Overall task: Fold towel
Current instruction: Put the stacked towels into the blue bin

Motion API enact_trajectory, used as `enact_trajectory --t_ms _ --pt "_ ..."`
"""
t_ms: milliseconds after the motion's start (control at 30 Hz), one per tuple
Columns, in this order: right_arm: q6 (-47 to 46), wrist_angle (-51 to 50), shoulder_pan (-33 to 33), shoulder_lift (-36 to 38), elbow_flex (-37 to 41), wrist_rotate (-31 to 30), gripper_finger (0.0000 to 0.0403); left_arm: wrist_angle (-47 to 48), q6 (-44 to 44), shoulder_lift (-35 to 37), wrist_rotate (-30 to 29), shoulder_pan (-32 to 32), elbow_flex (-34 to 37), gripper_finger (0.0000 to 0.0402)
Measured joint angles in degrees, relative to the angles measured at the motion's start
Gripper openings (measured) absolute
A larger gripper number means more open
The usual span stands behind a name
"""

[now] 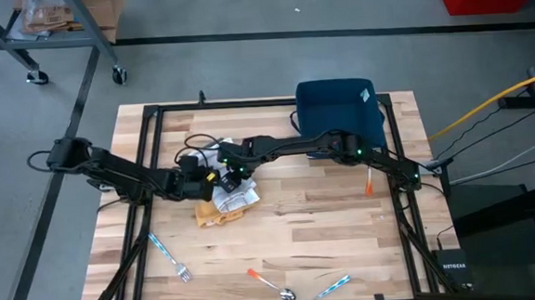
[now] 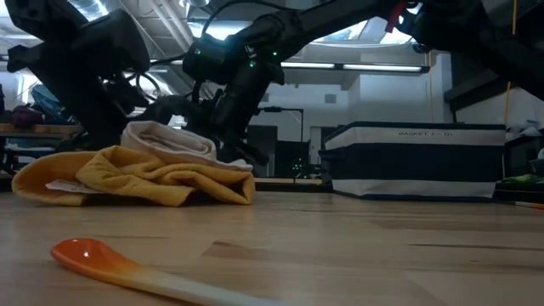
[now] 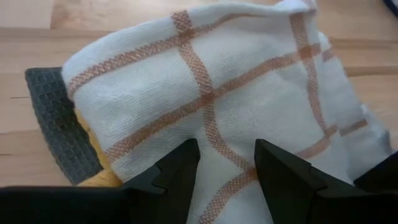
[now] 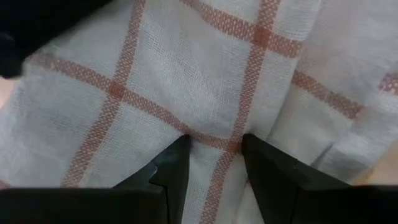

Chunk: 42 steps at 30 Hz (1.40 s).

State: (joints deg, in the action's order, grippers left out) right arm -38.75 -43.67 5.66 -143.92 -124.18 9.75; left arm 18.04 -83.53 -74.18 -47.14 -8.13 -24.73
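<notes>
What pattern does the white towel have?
The white towel has a grid of thin orange-brown stripes, clearest in the left wrist view.

Wooden table point(image 1: 282, 242) with towel point(image 1: 235, 200), blue basket point(image 1: 338, 108), two forks point(image 1: 170, 256), spoon point(image 1: 272, 284) and orange-tipped utensil point(image 1: 368, 183).

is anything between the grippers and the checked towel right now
Nothing visible. The left gripper and right gripper each have white cloth towel with orange checks running between their dark fingers. A yellow cloth lies bunched under the towel, not between it and either gripper.
</notes>
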Motion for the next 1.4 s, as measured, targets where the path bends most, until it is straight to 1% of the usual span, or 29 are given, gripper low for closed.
enact_trajectory --t_ms 133,267,367,567,633,733,800,867,967,1033,1100,1167,1233,1400 --pt "-0.12 0.11 -0.01 0.52 0.15 -0.04 0.0156 -1.61 -1.17 -1.56 -0.43 -0.46 0.04 0.0159" --pt "-0.16 -0.53 -0.06 2.15 0.39 -0.17 0.0156 -3.83 -2.25 -0.18 0.32 -0.49 0.06 0.0159" --pt "-0.16 -0.36 -0.08 4.03 0.39 -0.17 0.0156 -3.74 -1.22 2.46 1.27 -0.5 -0.71 0.0159" --pt "0.1 0.15 -0.08 7.57 0.35 -0.15 0.0156 -3.82 5.02 10.04 2.64 -0.5 -2.39 0.0159" --pt "0.61 0.51 -0.08 8.64 0.35 -0.18 0.0156 -4.06 6.84 12.91 5.1 -0.52 -2.62 0.0159" --pt "3.2 2.14 0.07 9.71 0.33 -1.78 0.0156 -3.98 8.75 16.43 11.55 -0.51 -2.69 0.0159" --pt "5.33 4.44 0.1 9.86 0.29 -3.13 0.0156 -3.62 8.92 17.79 15.99 -0.91 -2.66 0.0159" --pt "7.76 5.43 0.16 9.86 0.33 -3.08 0.0156 -2.99 8.52 18.44 18.09 -1.95 -2.62 0.0159" --pt "11.53 6.43 0.36 9.84 0.42 -2.62 0.0156 -2.38 8.02 18.08 18.38 -4.07 -2.58 0.0159" --pt "14.08 9.04 0.87 9.84 0.26 -5.16 0.0156 -2.69 7.19 17.31 20.71 -5.34 -2.76 0.0159" --pt "15.4 8.2 1.83 9.84 0.22 -7.47 0.0156 -1.94 5.94 16.08 21.49 -6.6 -2.73 0.0159" --pt "16.49 8.52 2.78 9.84 0.22 -9.13 0.0156 -2.1 5.7 14.74 20.63 -7.68 -2.65 0.0159" --pt "16.57 8.41 3.56 9.84 0.26 -8.74 0.0156 -2.77 5.19 13.18 20.34 -9.06 -2.72 0.0159" --pt "15.98 10.62 6.52 9.63 0.26 -5.36 0.0156 -3.98 1.56 8.33 19.67 -10.91 -2.71 0.0159"
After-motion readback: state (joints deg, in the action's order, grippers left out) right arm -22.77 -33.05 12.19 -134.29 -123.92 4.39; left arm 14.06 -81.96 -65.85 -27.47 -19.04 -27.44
